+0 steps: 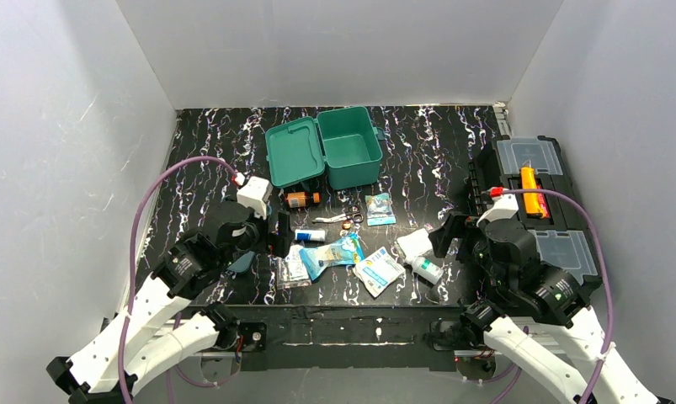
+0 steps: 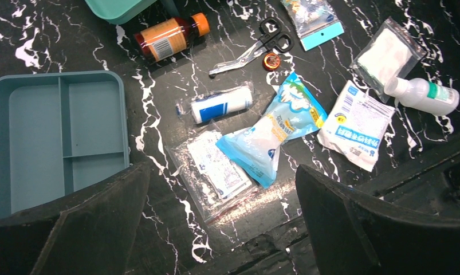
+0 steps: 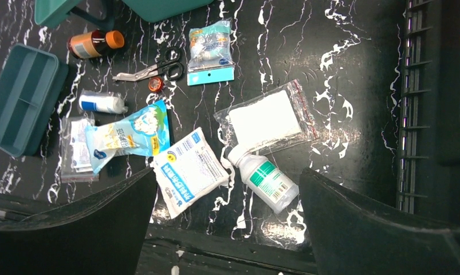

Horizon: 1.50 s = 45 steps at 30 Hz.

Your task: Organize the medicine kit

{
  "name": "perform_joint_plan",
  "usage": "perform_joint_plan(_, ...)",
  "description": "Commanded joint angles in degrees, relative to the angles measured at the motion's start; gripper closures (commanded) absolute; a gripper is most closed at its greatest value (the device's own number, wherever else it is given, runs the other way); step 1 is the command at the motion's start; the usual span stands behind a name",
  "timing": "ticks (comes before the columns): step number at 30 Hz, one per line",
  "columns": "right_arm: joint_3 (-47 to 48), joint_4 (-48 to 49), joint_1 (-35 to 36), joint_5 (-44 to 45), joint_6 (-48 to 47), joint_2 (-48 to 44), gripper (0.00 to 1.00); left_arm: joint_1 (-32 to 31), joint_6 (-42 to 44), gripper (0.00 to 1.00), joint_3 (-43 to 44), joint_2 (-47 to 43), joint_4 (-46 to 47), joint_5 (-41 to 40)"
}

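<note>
The teal medicine kit (image 1: 352, 148) stands open at the back of the table, its lid (image 1: 294, 152) laid back to the left. Its blue-teal inner tray (image 2: 55, 137) lies on the table apart from the kit, empty, beside my left gripper (image 2: 221, 172). That gripper is open above a clear bag of plasters (image 2: 213, 169) and a blue pouch (image 2: 273, 134). My right gripper (image 3: 228, 172) is open too, hovering over a white sachet (image 3: 188, 171) and a white bottle with a green label (image 3: 266, 179). Neither gripper holds anything.
Loose on the table are an orange bottle (image 1: 300, 199), scissors (image 1: 340, 218), a small blue-headed packet (image 1: 380, 209), a white-and-blue roll (image 1: 311, 236) and a gauze bag (image 1: 414, 244). A black toolbox (image 1: 532, 202) stands at the right edge. White walls enclose three sides.
</note>
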Motion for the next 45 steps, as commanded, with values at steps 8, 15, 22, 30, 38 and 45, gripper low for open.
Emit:
perform_joint_plan(8, 4.72, 3.50, 0.28, -6.05, -5.30, 6.32, 0.00, 0.02, -3.29, 0.00, 1.25, 3.70, -3.34, -6.33)
perform_joint_plan(15, 8.37, 3.09, 0.28, -8.88, -4.18, 18.12, 0.00, 0.00, -3.45, 0.00, 3.05, 9.93, -5.89, -6.04)
perform_joint_plan(22, 9.01, -0.55, 0.28, -7.30, -3.60, 26.44, 0.00, 0.13, -3.53, 0.00, 2.70, 10.89, -7.20, -5.23)
perform_joint_plan(30, 5.60, -6.10, 0.28, -11.01, -4.85, 35.84, 0.00, 0.08, -3.54, 0.00, 2.61, 9.77, -7.26, -3.79)
perform_joint_plan(38, 0.06, -5.51, 0.28, -9.15, 2.44, 46.51, 0.00, 0.06, -3.01, 0.00, 2.43, 9.49, -7.20, -2.33)
perform_joint_plan(45, -3.49, -2.82, 0.26, -9.05, 3.78, 49.81, 0.00, 0.06, -2.72, 0.00, 2.43, 9.65, -7.12, -1.48)
